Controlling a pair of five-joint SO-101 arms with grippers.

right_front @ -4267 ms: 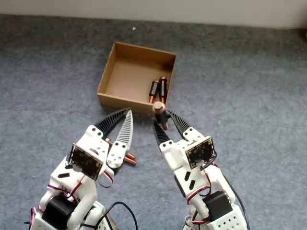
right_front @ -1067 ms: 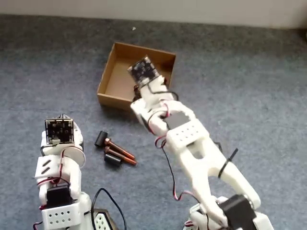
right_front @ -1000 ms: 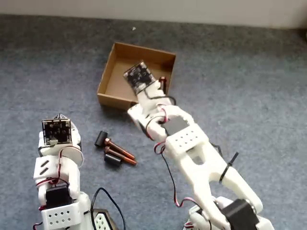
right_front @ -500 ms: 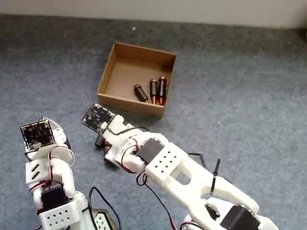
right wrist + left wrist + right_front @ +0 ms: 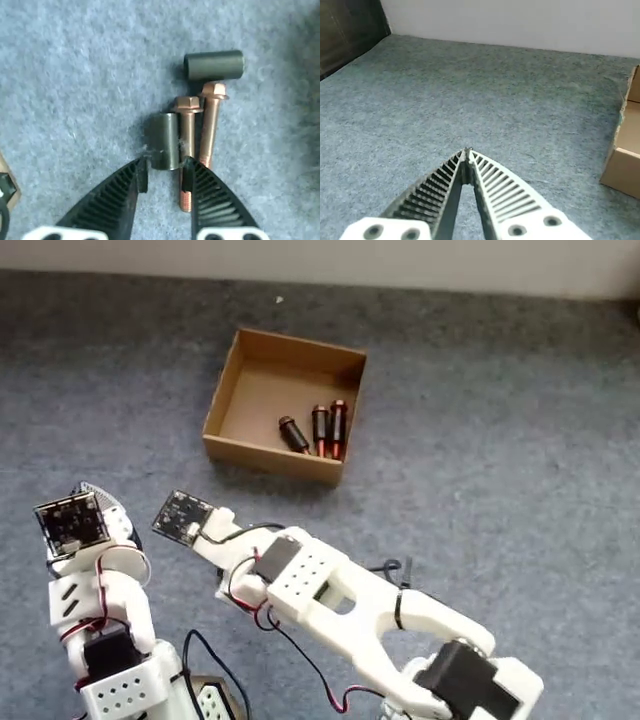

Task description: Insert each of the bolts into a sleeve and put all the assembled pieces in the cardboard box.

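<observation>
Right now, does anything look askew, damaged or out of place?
Nothing is damaged. In the cardboard box, one piece lies angled to the other two, which lie parallel. Two bolts and two sleeves lie loose on the carpet, unassembled.

The left arm (image 5: 100, 605) and right arm (image 5: 350, 605) are white printed plastic with black servos (image 5: 464, 686), red, black and white cables (image 5: 240, 598), square dark camera boards (image 5: 70, 524) and ribbed tapering fingers (image 5: 112, 200).

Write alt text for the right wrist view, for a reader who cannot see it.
The open right end effector hovers with its tips flanking one end of a short dark cylindrical sleeve on grey carpet. Two copper-coloured hex-head bolts lie beside it, and a second dark sleeve lies near their heads.
</observation>
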